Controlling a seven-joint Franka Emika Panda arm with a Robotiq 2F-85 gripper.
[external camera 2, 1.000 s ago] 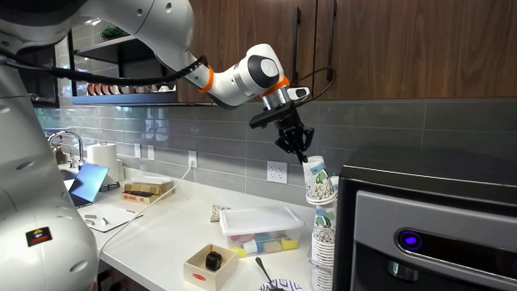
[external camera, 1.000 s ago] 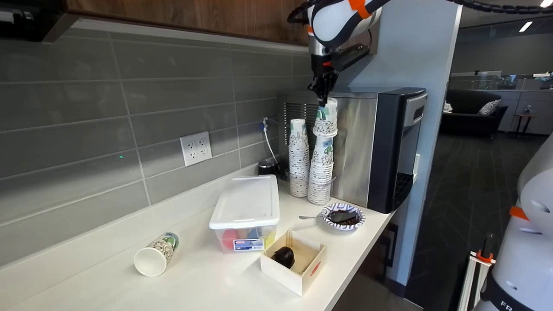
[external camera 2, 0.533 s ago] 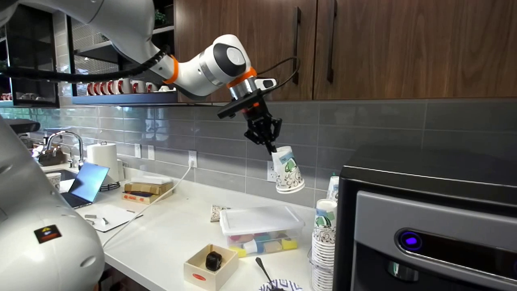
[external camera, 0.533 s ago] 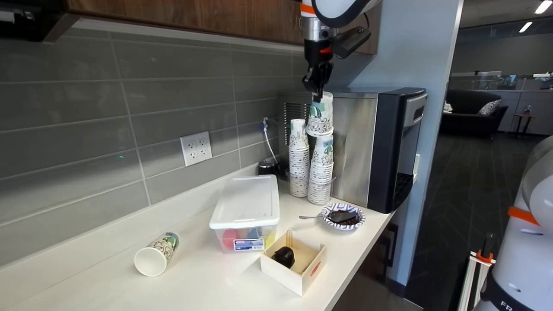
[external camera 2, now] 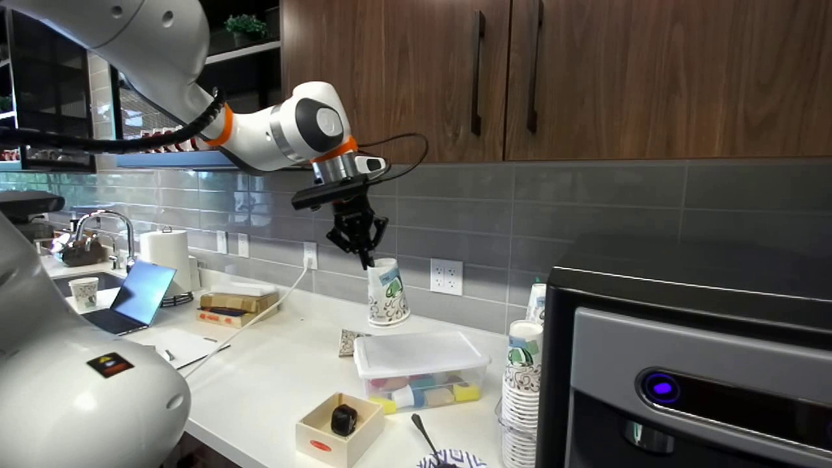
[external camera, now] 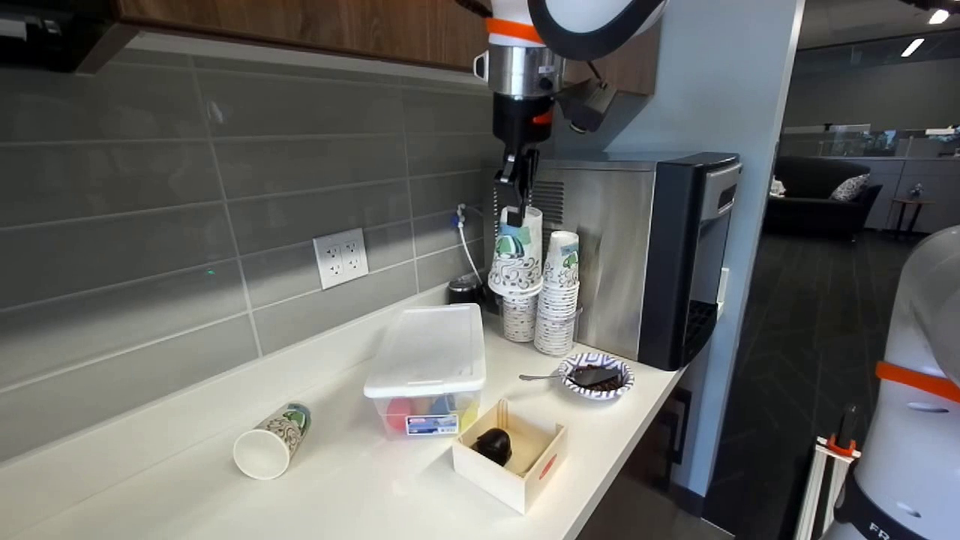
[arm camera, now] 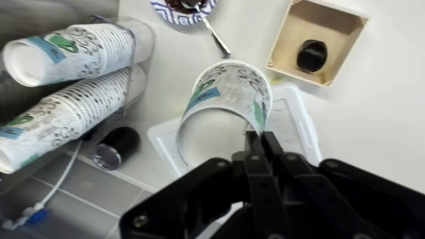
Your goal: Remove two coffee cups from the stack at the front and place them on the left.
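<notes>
Cntr [external camera: 352, 480] below | cups [external camera 2: 389, 296] (inv.), top edge in fingers [arm camera: 254, 142] | stk [external camera 2: 521, 390] apart

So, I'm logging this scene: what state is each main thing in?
Held cup: upside down, aloft, perhaps two nested
Gripper: shut on that cup
Front stack: nested, upside down
Back stack: nested, upside down
Loose cup: on its side
Far cup: upright
Storage box: lid on
Wooden box: open, dark object inside
Bowl: spoon in it
Laptop: open
Cabinet doors: shut
Machine: light lit

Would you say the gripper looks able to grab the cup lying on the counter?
Probably not: the gripper is closed on an upturned cup, so the lying cup likely has to wait.
</notes>
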